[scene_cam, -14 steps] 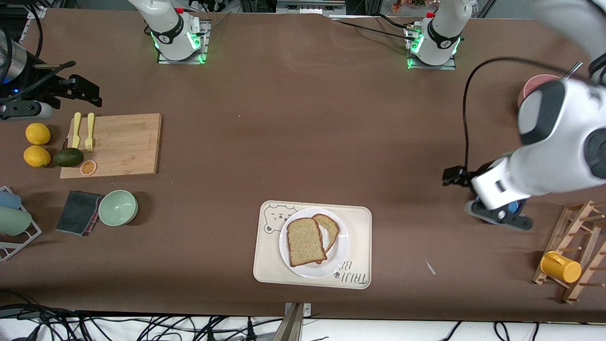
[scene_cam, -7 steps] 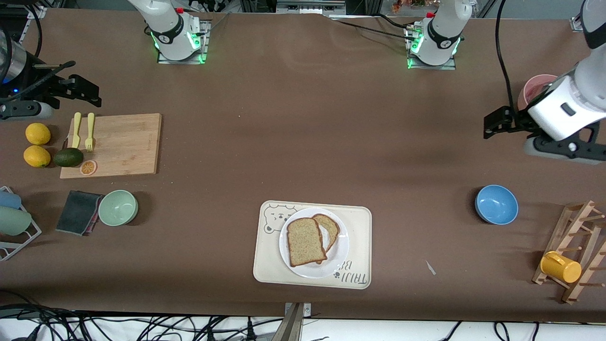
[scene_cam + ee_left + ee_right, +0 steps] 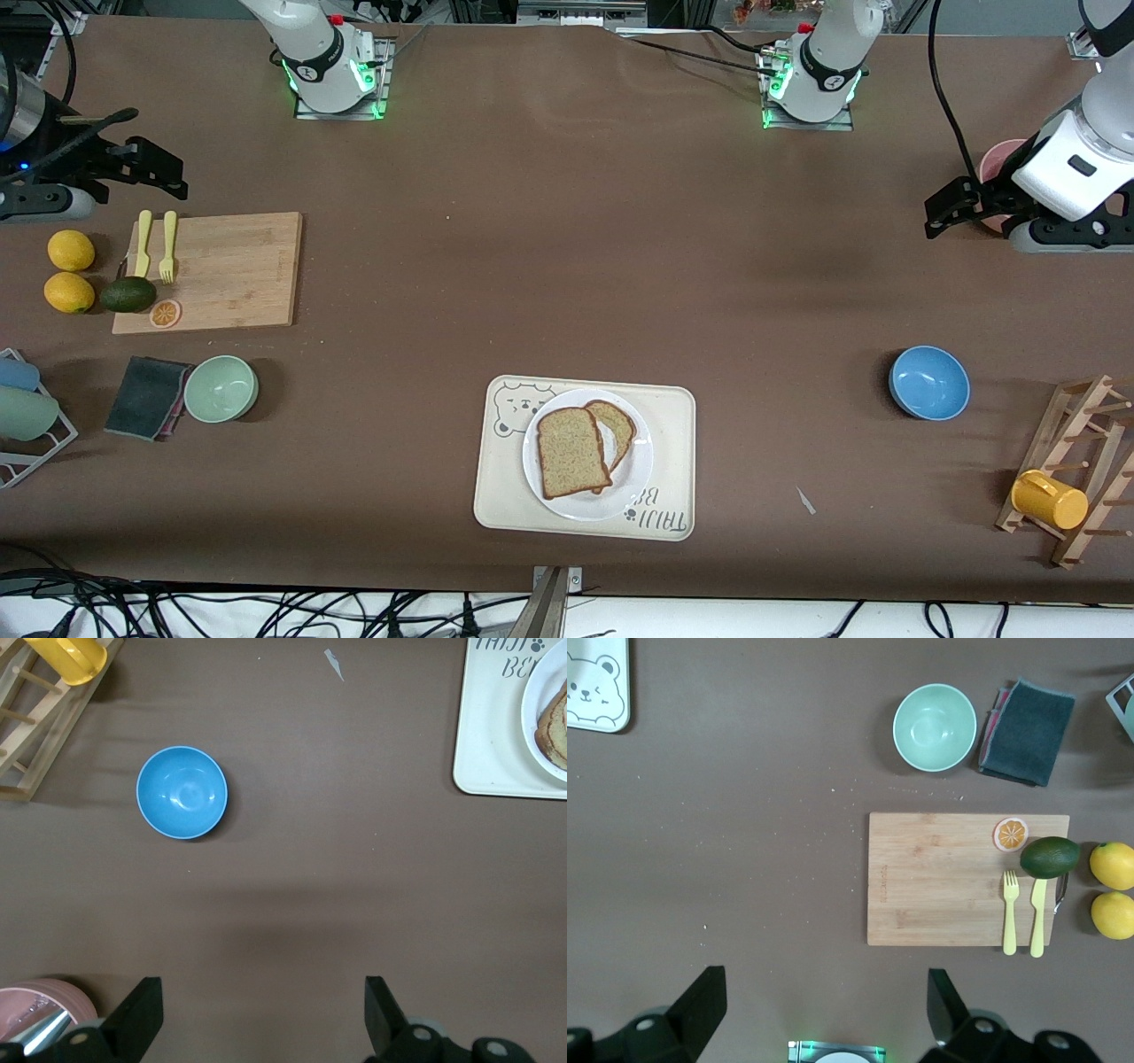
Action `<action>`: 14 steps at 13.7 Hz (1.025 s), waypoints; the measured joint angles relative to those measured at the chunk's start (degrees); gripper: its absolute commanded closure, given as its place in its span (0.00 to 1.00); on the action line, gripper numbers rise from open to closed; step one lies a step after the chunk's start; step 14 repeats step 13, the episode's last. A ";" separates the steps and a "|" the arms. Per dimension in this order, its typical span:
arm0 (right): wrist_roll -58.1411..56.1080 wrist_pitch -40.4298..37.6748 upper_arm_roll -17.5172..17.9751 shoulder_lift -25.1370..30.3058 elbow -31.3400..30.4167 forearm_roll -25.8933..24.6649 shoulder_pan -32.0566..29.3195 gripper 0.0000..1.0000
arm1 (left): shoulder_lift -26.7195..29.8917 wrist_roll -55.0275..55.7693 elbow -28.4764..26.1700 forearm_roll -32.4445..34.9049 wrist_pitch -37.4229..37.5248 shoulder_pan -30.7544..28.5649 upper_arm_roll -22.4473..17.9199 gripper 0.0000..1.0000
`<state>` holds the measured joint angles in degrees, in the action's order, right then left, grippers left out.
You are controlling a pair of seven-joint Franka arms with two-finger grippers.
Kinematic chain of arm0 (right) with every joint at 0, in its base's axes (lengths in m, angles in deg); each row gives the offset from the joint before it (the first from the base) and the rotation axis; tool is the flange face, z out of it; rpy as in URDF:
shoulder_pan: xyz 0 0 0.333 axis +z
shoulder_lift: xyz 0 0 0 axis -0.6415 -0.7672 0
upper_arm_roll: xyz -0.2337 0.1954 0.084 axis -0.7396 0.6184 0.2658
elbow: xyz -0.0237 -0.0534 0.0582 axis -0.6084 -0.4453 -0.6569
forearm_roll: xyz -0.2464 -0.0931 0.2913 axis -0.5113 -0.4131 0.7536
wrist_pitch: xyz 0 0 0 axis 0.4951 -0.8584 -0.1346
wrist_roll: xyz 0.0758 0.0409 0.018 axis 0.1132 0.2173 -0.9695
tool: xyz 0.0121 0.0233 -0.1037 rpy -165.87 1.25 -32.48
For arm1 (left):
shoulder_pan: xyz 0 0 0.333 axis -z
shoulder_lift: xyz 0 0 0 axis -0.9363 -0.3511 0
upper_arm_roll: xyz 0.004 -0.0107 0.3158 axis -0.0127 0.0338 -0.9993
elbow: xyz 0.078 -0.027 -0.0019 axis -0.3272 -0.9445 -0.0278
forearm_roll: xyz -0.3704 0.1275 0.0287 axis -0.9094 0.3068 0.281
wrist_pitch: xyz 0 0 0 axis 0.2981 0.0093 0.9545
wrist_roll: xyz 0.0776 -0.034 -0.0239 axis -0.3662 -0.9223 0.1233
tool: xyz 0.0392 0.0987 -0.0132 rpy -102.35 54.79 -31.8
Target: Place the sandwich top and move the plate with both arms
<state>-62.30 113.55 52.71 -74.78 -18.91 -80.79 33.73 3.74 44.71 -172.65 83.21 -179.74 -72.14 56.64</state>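
The sandwich top [image 3: 571, 451] lies on the plate [image 3: 640, 483], overlapping a second slice [image 3: 617, 428] that seems to carry something pale. The plate sits on the bear-print tray [image 3: 673, 416], on the worktop [image 3: 567, 266] near its edge closest to the front camera. Well apart toward the left arm's end, the left end effector [image 3: 946, 208] hangs over a pink cup [image 3: 994, 164], fingers [image 3: 142, 1014] spread, holding nothing; a blue bowl [image 3: 928, 382] lies nearer the camera. The right end effector [image 3: 146, 167] hangs high up near the cutting board [image 3: 230, 266], fingers [image 3: 704, 1001] spread, empty.
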 measured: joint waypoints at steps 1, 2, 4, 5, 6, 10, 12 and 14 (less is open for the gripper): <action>0.00 0.00 -0.01 0.00 0.18 -0.01 -0.01 0.00 | 0.04 0.58 -0.01 0.00 0.00 0.02 0.16 0.00; 0.00 0.00 -0.03 0.00 0.23 -0.02 -0.04 0.00 | 0.05 0.93 -0.01 0.00 0.00 0.03 0.33 0.00; -0.01 0.08 -0.03 -0.01 0.32 -0.03 -0.07 0.00 | 0.05 1.11 -0.01 0.00 0.00 0.20 0.56 0.00; -0.01 0.12 0.00 -0.05 0.34 -0.03 -0.02 0.00 | 0.05 1.12 -0.01 0.00 0.00 0.28 0.66 0.00; -0.01 0.12 0.04 -0.19 0.34 -0.03 0.04 0.00 | 0.05 1.12 -0.01 0.00 0.00 0.35 0.72 0.00; -0.07 0.20 0.28 -0.75 0.36 -0.03 0.16 0.00 | 0.05 1.12 -0.01 0.00 0.00 0.42 0.84 0.00; -0.10 0.21 0.29 -0.75 0.55 -0.03 0.16 0.00 | 0.05 1.12 -0.01 0.00 0.00 0.43 0.84 0.00; -0.15 0.21 0.31 -0.75 0.64 -0.03 0.16 0.00 | 0.05 1.12 -0.01 0.00 0.00 0.43 0.84 0.00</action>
